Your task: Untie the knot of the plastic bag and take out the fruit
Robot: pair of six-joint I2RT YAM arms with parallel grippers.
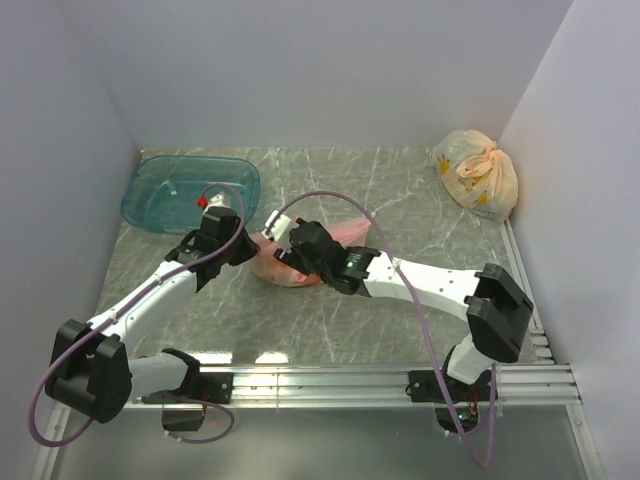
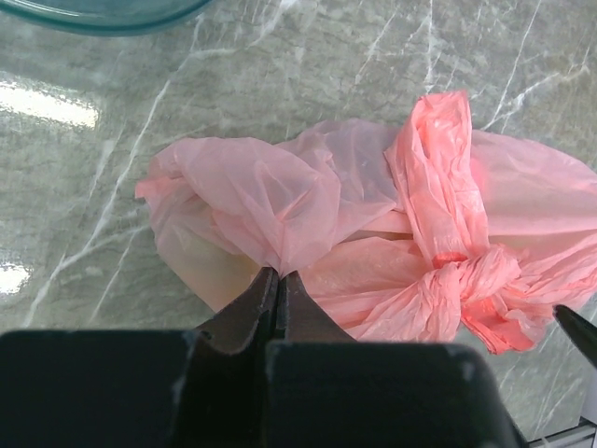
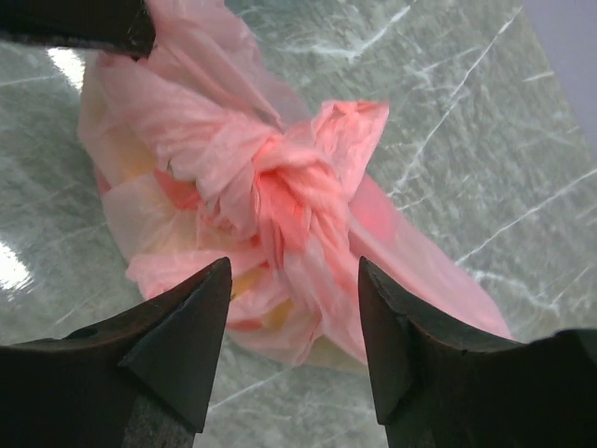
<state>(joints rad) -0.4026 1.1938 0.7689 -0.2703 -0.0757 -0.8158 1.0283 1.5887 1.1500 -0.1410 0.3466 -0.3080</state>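
The pink plastic bag point(image 1: 277, 268) lies mid-table between both arms, its knot point(image 2: 462, 275) still tied. My left gripper point(image 2: 278, 273) is shut on a pinched fold of the bag point(image 2: 280, 201), left of the knot. My right gripper point(image 3: 294, 271) is open, its fingertips point(image 3: 210, 289) standing either side of the knot point(image 3: 298, 187) and just short of it, holding nothing. The fruit is hidden inside; only pale yellow patches point(image 3: 250, 280) show through the plastic. From above, the left gripper point(image 1: 243, 245) and right gripper point(image 1: 283, 230) meet over the bag.
A clear blue tub point(image 1: 190, 190) sits at the back left, its rim point(image 2: 103, 11) just beyond the bag. A pale yellow bag with orange print point(image 1: 478, 175) stands in the back right corner. White walls close three sides. A metal rail point(image 1: 380, 385) runs along the near edge.
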